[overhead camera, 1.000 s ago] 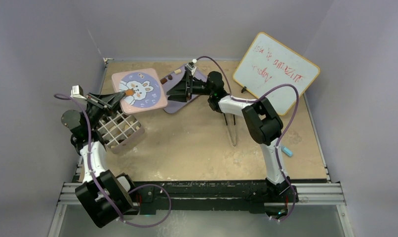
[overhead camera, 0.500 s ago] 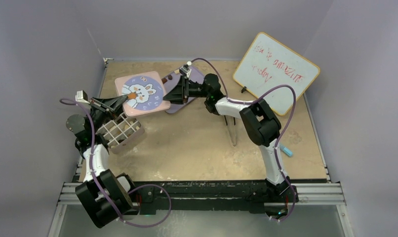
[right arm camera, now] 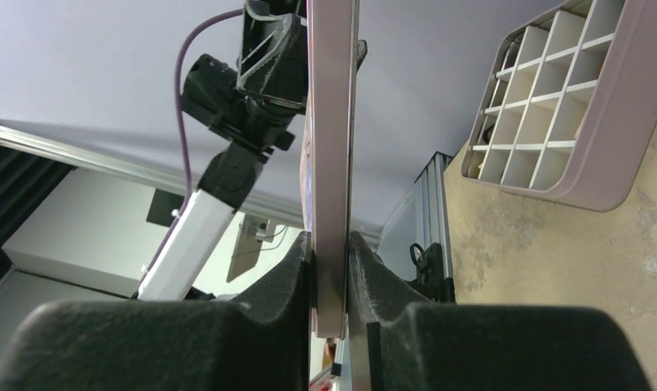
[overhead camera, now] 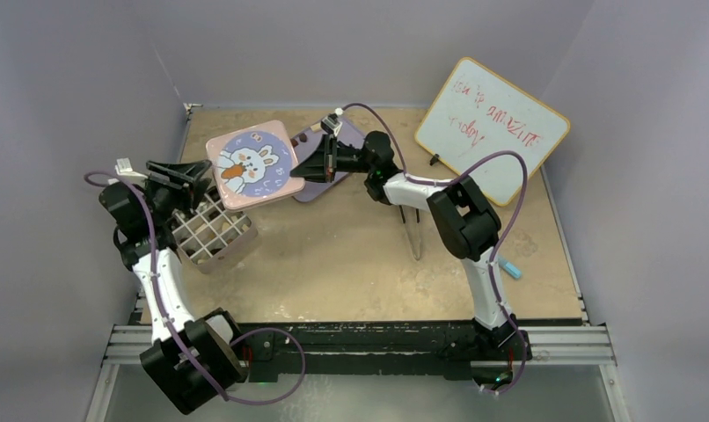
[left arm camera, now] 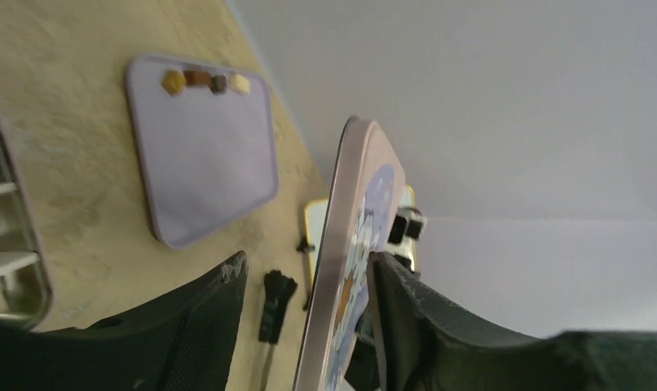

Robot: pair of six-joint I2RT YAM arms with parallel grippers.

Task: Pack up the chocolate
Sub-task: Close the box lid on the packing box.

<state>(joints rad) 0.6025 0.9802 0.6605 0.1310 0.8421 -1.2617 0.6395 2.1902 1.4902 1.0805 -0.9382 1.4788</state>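
Near divided box (overhead camera: 212,236), our right gripper (right arm camera: 329,244) clamps bunny lid (overhead camera: 250,163); left gripper (left arm camera: 309,265) gapes. We should park it clear of chocolate (left arm camera: 203,79).

A lid (overhead camera: 251,169) was held above the counter (overhead camera: 351,255) between a divided box (overhead camera: 212,236), left, and a tray (left arm camera: 203,155) bearing chocolates (left arm camera: 205,80), right.
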